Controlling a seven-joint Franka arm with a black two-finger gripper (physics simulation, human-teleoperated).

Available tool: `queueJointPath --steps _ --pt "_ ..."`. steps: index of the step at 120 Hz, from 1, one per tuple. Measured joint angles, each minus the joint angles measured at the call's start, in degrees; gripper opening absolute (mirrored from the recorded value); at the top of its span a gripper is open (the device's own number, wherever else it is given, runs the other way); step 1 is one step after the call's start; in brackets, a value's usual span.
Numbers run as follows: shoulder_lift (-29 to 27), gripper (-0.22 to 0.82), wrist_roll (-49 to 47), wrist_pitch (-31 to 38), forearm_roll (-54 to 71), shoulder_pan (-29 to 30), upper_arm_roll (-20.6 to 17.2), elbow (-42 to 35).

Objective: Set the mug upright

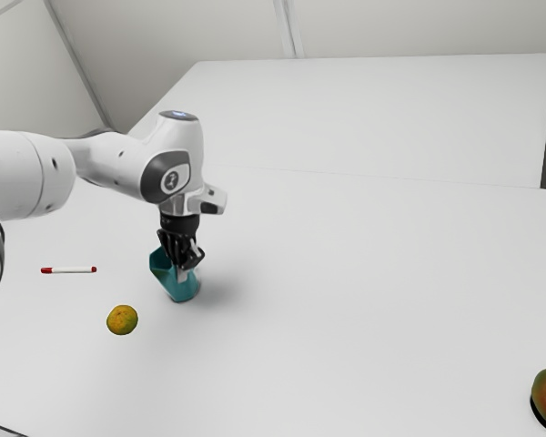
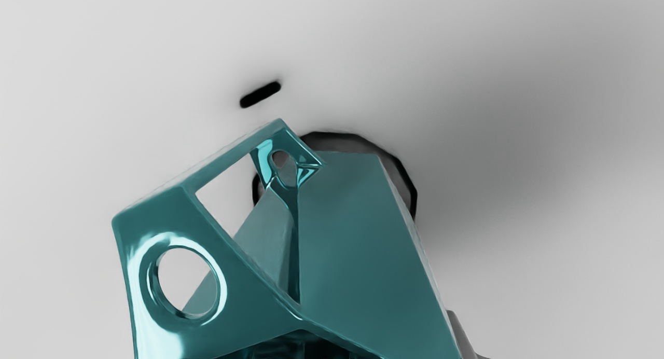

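"Procedure for the mug (image 1: 184,287)?"

"Judged step: levelling. Keep clear of the orange fruit (image 1: 122,320), turn slowly, seat the base flat before backing off my pincer (image 1: 187,263). Whether that is spread or pinching, I cannot tell."

"Mug condition?"

"Teal, faceted, tilted, at my pincer; pierced handle (image 2: 181,281) toward the exterior view's left, body rightward."

Is a teal mug (image 1: 180,289), glossy and angular, with flat facets and crisp edges. In the wrist view, shows a broad, plain slanting side, a round hole through one corner-like part and an open gap beside that hole. Leans in the exterior view, wider end up and toward that view's left, narrower end low, at the white tabletop (image 1: 346,300). Sits right at the gripper (image 1: 187,264), partly hidden behind it.
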Motion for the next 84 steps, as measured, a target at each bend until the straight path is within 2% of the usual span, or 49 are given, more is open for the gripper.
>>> queueJointPath --steps 4,24,38,61,84 --pt "0.06 -0.16 -0.01 -0.08 -0.06 0.01 -0.03 0.01" --pt "-0.24 0.21 0.16 -0.37 -0.68 0.0 0.01 0.21" --pt "-0.73 0.38 0.4 -0.73 -0.81 -0.4 0.01 1.79" --pt "-5.21 0.51 0.56 -1.14 -3.1 -0.54 0.08 3.97" --pt "-7.09 0.57 -0.42 -5.32 -4.71 -0.38 -0.12 20.0"
